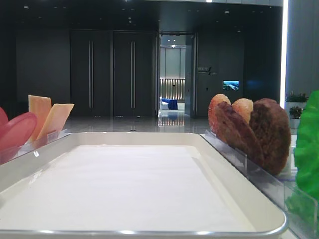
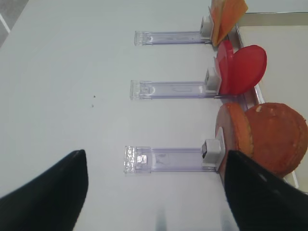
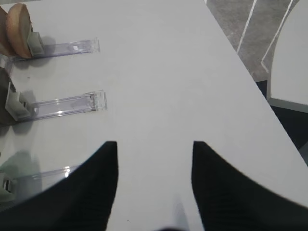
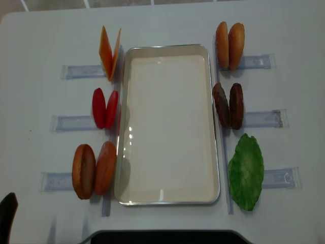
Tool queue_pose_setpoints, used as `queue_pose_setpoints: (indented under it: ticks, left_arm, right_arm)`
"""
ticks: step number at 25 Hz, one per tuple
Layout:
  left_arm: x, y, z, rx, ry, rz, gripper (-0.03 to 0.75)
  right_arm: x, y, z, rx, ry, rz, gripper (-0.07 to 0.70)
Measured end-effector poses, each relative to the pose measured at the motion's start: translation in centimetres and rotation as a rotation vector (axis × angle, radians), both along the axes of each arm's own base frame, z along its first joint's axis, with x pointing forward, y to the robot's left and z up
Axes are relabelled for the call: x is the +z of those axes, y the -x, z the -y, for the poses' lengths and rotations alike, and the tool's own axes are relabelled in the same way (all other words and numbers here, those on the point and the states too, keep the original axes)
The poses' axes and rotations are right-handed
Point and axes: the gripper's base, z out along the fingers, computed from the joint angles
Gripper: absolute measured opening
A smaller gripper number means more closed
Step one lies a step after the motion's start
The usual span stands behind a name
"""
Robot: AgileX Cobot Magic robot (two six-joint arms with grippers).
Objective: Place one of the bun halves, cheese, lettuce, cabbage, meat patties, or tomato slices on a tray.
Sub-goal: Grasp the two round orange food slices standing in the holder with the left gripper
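Cream-white tray (image 4: 167, 127) sits bare between upright foods. Nearest the left gripper (image 2: 154, 192), whose jaws are spread and hold nothing, stand two bun halves (image 4: 94, 170). I'd straddle one disc squarely before closing. Right gripper (image 3: 154, 187) also spread.

Lettuce (image 1: 310, 149) cut by right edge; tomato slices (image 1: 15, 132) by left

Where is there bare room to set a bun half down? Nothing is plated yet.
The whole tray floor is bare, bordered left by cheese, tomato slices and bun halves, right by more buns, meat patties and lettuce. Both rims are crowded.
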Motion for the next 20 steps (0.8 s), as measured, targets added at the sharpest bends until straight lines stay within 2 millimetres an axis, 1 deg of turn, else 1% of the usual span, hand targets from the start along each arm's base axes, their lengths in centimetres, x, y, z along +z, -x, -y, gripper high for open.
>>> queue_pose_setpoints:
  ticks: [20]
  left_arm:
    - [0.00,0.00,0.00,0.000,0.000,0.000,0.692]
  right_arm:
    - [0.00,0.00,0.00,0.000,0.000,0.000,0.340]
